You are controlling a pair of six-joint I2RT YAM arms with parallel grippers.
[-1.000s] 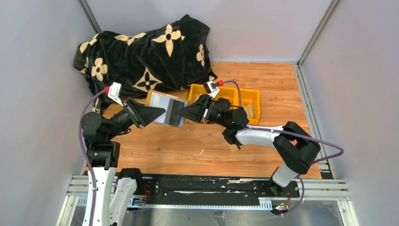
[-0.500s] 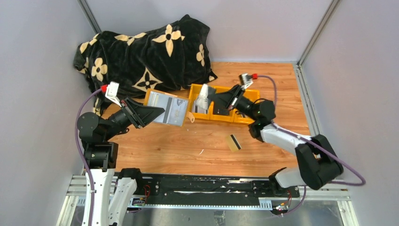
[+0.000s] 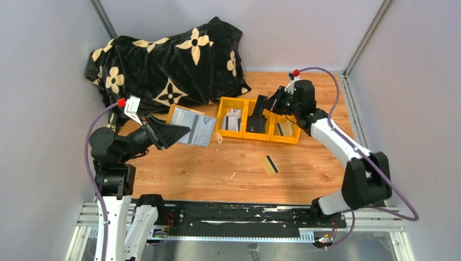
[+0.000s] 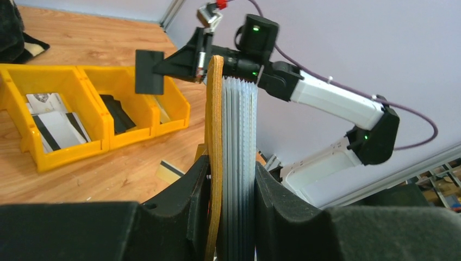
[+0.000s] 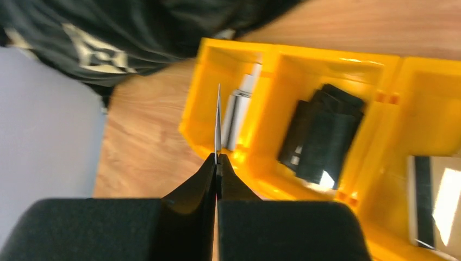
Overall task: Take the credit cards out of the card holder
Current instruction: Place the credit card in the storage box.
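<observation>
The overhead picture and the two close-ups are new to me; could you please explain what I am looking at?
A robot's left arm and right arm are bolted at the near edge of a wooden table. The wide picture comes from a fixed camera above and behind them. The other two come from a camera on each wrist, looking along its own fingers. The left gripper is clamped on an open card holder. The right gripper is shut on one thin card, seen edge-on in its own view, above a yellow tray. The tray's three compartments hold pale cards, several black cards and another card. A tan card with a black stripe lies on the table, and a flowered black blanket sits at the back.
</observation>
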